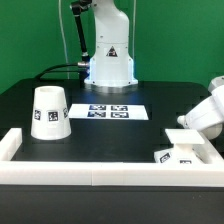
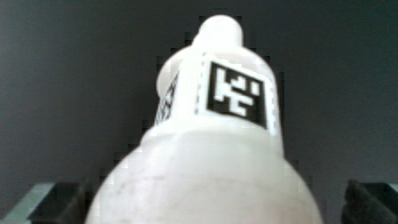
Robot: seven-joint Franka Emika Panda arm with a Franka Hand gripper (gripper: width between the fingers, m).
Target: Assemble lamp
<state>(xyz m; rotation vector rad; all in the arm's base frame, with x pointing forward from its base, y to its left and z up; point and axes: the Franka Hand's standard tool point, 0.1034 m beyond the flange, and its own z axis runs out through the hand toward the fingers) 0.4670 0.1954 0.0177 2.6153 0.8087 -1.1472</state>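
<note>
The round white bulb [image 2: 210,130] fills the wrist view, its neck pointing away and a black-and-white tag on the neck. My gripper [image 2: 210,206] is shut on the bulb's round body, with a dark finger [image 2: 54,202] at each side. In the exterior view my gripper [image 1: 203,113] holds the bulb [image 1: 188,119] tilted, at the exterior view's right, a little above the small wedge base [image 1: 178,154], which lies in the front right corner. The cone shade [image 1: 49,112] stands on the table at the exterior view's left.
The marker board [image 1: 108,112] lies flat in the middle of the black table. White rails [image 1: 95,170] edge the table's front and sides. The arm's base [image 1: 108,60] stands at the back, with a cable running to the left.
</note>
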